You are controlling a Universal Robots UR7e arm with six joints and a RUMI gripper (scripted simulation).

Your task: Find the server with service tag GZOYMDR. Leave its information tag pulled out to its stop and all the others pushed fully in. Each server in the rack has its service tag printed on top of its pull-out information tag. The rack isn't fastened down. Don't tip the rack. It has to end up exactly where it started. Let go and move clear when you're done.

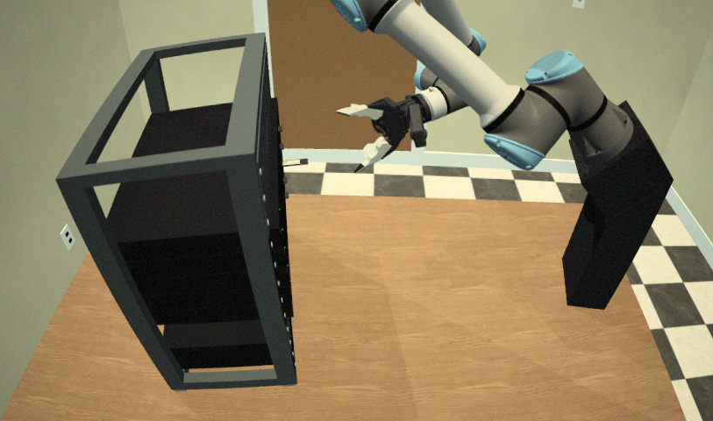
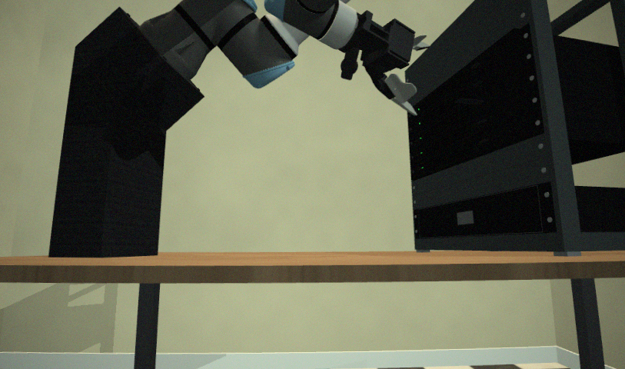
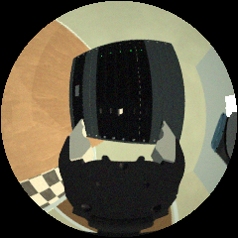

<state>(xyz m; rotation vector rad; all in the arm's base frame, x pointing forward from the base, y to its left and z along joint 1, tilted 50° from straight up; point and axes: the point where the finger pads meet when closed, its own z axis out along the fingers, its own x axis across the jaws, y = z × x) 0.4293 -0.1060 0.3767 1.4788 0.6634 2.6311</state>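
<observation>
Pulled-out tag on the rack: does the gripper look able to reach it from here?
Probably yes. The gripper is open, and nothing shows between it and the tag sticking out of the rack.

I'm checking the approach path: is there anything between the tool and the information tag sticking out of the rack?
Nothing visible stands between the open tool and the pulled-out tag on the rack.

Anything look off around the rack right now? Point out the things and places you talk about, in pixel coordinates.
Only one information tag [image 1: 295, 161] [image 3: 120, 111] sticks well out from the rack's [image 1: 243, 94] [image 2: 555, 137] [image 3: 166, 89] front, possibly deliberately. The rack stands upright; nothing looks damaged.
</observation>
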